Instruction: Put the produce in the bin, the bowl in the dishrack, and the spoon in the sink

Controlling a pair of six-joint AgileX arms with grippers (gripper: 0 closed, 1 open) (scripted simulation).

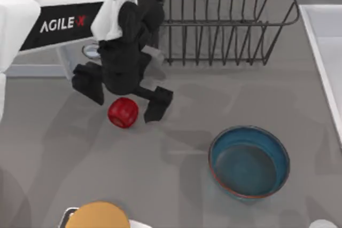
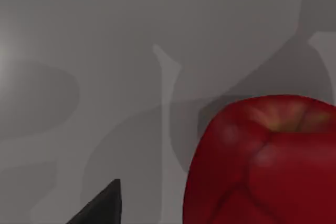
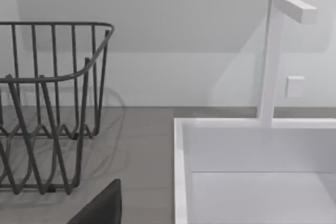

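Left gripper (image 1: 124,95) spread wide, straddling produce (image 1: 123,112), not yet clenched; produce toward table (image 1: 64,148) left edge. Risk: off-centre closing nudges round produce, rolls clear.

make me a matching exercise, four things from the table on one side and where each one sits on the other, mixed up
Things:
1. produce
2. bowl
3. dishrack
4. sink

Places:
A. at the table's right edge
B. at the back of the table, near the middle
C. between the open fingers of the left gripper, on the table
D. on the table towards the front, right of the middle

Pairs: 1-C, 2-D, 3-B, 4-A
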